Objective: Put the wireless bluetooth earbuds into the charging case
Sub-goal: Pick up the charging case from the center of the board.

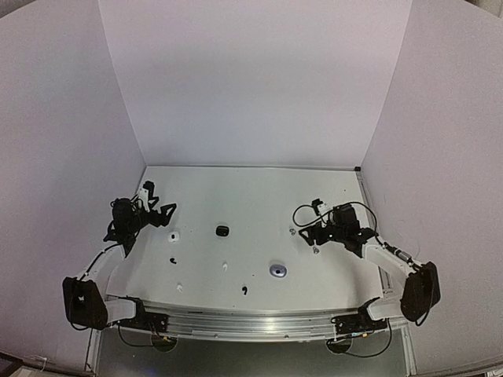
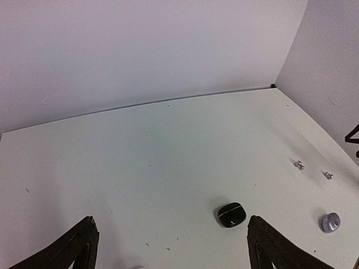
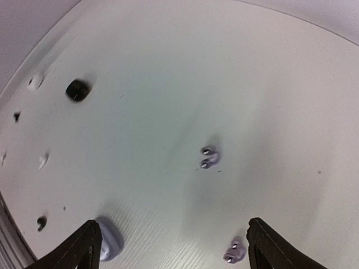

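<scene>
Two grey earbuds (image 3: 208,158) just ahead of right gripper (image 3: 171,244).

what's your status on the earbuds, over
Left gripper, right gripper: jaws open, empty. Tiny silvery grey plastic earbuds loose on white table. Nothing blocking them.

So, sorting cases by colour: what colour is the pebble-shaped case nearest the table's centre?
The pebble-shaped case is glossy black; left wrist view.

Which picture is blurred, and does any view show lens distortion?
Right wrist view: soft, the silvery grey earbud at centre has smeared edges. Left wrist view: sharper, the black charging case shows its seam, but the far edge of the table bows. Top external view: wide-angle bend in the side walls.
</scene>
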`<state>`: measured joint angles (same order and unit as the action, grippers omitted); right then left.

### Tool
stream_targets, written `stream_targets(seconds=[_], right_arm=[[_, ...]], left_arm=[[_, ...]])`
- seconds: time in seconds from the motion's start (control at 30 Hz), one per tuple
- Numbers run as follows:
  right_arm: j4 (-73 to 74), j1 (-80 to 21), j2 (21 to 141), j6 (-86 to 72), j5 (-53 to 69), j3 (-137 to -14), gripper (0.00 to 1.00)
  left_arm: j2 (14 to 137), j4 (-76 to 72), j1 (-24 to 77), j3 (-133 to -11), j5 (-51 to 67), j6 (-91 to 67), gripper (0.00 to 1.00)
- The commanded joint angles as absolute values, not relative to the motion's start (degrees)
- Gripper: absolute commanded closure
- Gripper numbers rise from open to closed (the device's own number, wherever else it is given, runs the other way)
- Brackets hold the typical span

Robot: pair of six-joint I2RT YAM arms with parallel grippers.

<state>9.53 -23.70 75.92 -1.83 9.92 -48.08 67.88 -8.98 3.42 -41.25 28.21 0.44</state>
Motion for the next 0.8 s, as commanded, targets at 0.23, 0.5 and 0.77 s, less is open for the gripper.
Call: stream_targets(seconds=[0.23, 0.5, 0.77], right_arm=[[20.15, -44.40, 89.69, 21.79, 11.00, -54.60, 0.07], [20.34, -46.49, 98.25, 22.45, 8.26, -57.15, 0.06], [21.84, -46.54, 99.52, 21.42, 5.78, -55.09, 0.12]], left_arm=[[67.74, -6.39, 6.03, -43.80, 35.69, 0.79, 0.10], [67.26, -4.96, 6.22, -44.53, 36.81, 2.63, 0.11], [68.01, -4.82, 6.32, -44.67, 36.83, 2.31, 0.11]])
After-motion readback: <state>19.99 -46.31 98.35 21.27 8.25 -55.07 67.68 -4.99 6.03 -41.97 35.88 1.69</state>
